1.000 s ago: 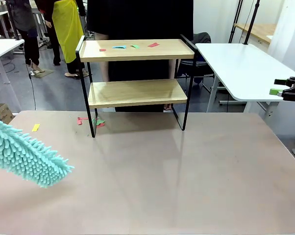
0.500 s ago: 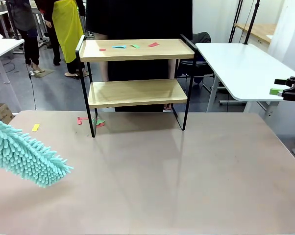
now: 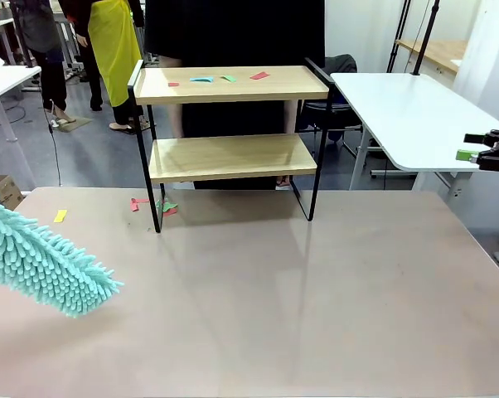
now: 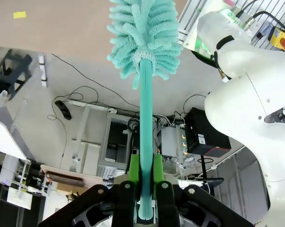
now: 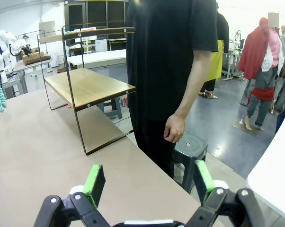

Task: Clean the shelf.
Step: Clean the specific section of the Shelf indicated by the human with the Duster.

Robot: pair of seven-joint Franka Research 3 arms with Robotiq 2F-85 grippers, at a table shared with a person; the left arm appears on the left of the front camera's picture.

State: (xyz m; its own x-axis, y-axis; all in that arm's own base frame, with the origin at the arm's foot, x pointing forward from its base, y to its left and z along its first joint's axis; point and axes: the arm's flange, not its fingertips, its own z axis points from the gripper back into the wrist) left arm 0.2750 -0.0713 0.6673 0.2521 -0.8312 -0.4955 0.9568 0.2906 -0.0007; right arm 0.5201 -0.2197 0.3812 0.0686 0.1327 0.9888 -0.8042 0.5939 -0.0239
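Front: find the shelf point(image 3: 225, 156) at the tabletop's point(image 3: 332, 298) far middle, paper scraps point(image 3: 225, 79) on its top board; duster point(image 3: 46, 265) low at left, well apart. Left wrist: find the left hand point(image 4: 146, 166) clamped on the duster's handle. Right wrist: find the right hand point(image 5: 149, 182) spread apart, empty. Could tip the light shelf by pushing sideways too hard, or only scatter the scraps.

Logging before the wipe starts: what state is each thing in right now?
shelf: upright on the table, lower board bare.
paper scraps: lying on the shelf's top board.
duster: held by its handle, head apart from the shelf.
left gripper: shut on the duster.
right gripper: open, empty.
fallen scraps: on the table by the shelf's leg.
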